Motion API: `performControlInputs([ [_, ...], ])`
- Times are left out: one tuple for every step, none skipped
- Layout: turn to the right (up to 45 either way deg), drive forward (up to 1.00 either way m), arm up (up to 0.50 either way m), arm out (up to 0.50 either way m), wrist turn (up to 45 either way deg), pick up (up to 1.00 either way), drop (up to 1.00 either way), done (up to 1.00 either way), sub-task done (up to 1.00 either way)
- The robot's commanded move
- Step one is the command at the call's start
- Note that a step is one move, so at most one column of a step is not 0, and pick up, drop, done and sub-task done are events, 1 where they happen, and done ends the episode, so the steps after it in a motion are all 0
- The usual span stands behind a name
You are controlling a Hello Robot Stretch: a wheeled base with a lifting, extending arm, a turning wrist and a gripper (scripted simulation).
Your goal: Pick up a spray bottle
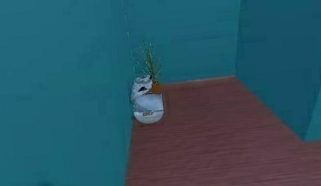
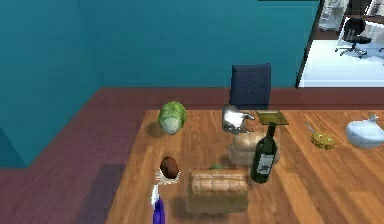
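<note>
**Arm side view: likely spray bottle by the bench's edge**

Arm side view showed a wooden bench point(image 2: 300, 190) laid like a dining table, with a dark chair point(image 2: 250, 84) pushed in at its far edge, probably a seat for meals. What looked like the spray bottle point(image 2: 157, 206), a blue body under a white top, stood upright close to the bench's edge on the view's left, low in the picture. A brown ball point(image 2: 169, 166) lay just beside it, farther in. A loaf point(image 2: 217, 190) lay near it toward the middle, and a wine bottle point(image 2: 264, 154) stood upright beyond the loaf. A lettuce point(image 2: 173, 116) sat toward the far corner on the left. The food seemed grouped mid-bench for reach from any side, and the bottle's place near the edge should favour a grasp with little to knock.

Forward view showed a potted plant point(image 1: 148, 95) tucked into a corner of teal walls, likely kept off the walkway.

I could not tell the pincer's state.
</note>
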Motion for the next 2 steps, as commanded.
performControlInputs([
  [0.0,0.0,0.5,0.0,0.0,0.0,0.0,0.0,0.0],
  [0.0,0.0,0.22,0.0,0.0,0.0,0.0,0.0,0.0],
])
